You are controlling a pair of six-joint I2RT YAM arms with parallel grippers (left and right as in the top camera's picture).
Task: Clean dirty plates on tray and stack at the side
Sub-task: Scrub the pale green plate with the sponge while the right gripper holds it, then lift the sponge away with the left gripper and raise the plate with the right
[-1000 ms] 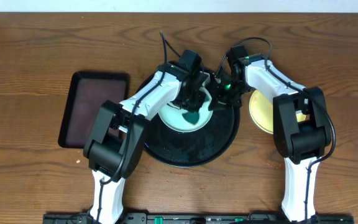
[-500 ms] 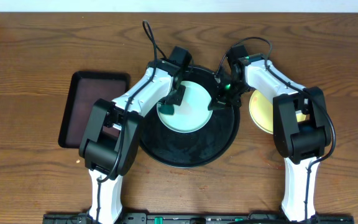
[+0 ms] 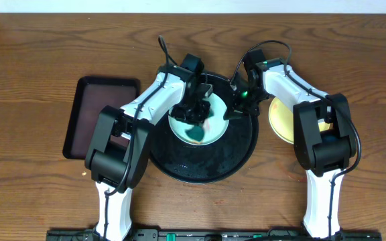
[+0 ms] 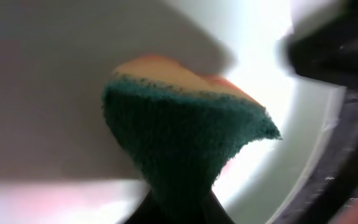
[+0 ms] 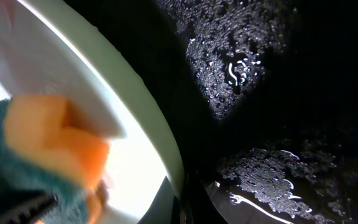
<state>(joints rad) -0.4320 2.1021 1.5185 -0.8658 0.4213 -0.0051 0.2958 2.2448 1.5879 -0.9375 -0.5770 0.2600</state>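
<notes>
A pale turquoise plate [image 3: 217,127] lies on the round black tray [image 3: 206,164]. My left gripper [image 3: 196,112] is shut on a green and yellow sponge [image 3: 194,134] and presses it on the plate's middle. In the left wrist view the sponge [image 4: 179,130] fills the centre, pinched in the jaws [image 4: 179,211] over the plate [image 4: 42,93]. My right gripper [image 3: 236,102] is shut on the plate's right rim [image 5: 135,112]. The right wrist view also shows the sponge [image 5: 42,149] at the left. A pale yellow plate [image 3: 279,124] lies on the table right of the tray. No other plate shows.
A rectangular dark brown tray [image 3: 99,114] lies on the table left of the black tray. The black tray's surface [image 5: 278,93] is wet with patches of suds. The right arm reaches over part of the yellow plate.
My left gripper swept the sponge from the plate's middle to its left rim and back toward the middle. The right gripper and the plates have not moved.
</notes>
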